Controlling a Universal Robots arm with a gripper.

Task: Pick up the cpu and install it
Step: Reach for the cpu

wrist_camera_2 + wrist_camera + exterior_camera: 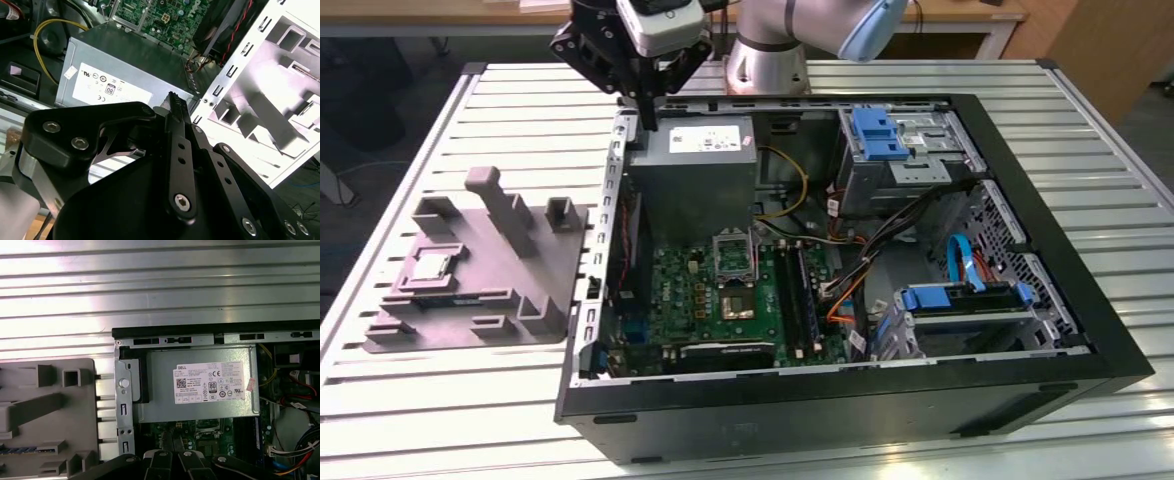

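Two slim black fingers of the gripper (644, 118) are drawn together to a narrow point with nothing held between them; both wrist views show the tips meeting (173, 99) (170, 442). In the exterior view the gripper hangs over the far corner of the open computer case (854, 400), just above the perforated metal side wall (607, 200) and beside the grey power supply (694, 170).

The cpu (431, 265) lies flat in a square recess of the grey moulded tray (520, 300), toward the exterior view's left, well apart from the gripper. Upright posts (490, 190) rise from the tray between the cpu and the case. The tray's edge stands just beside the case wall, with a thin strip of slatted table (454, 420) between them.

Inside the case, the cpu socket (734, 268) sits on the green motherboard (707, 300), near the power supply's edge, with cables (881, 240) crowding the exterior view's right.
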